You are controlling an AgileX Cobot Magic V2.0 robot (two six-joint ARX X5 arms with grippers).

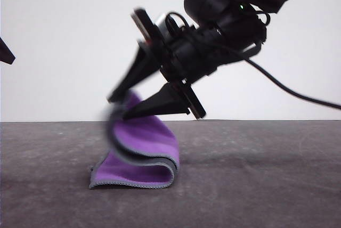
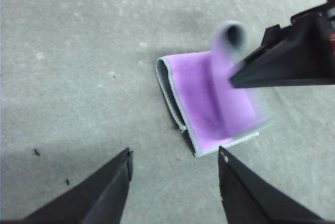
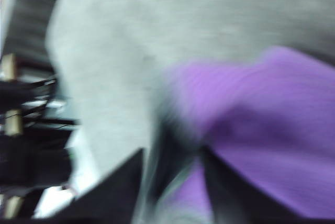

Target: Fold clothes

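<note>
In the front view, one edge of the small square purple-and-charcoal soft cloth [image 1: 139,156] is falling free from the opened right gripper [image 1: 118,106], the rest lying on the grey table [image 1: 266,174]. In the left wrist view, the left gripper [image 2: 175,169] is held apart, empty, near the cloth [image 2: 201,103]. In the right wrist view, blurred purple cloth [image 3: 272,130] is seen clamped between the fingers [image 3: 112,192]; the thin grip could slip and the fold be spoiled.

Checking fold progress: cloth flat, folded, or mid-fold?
Mid-fold. The cloth curls over itself, purple face showing, one edge falling free from the opened right pincer, the rest lying on the table.
</note>
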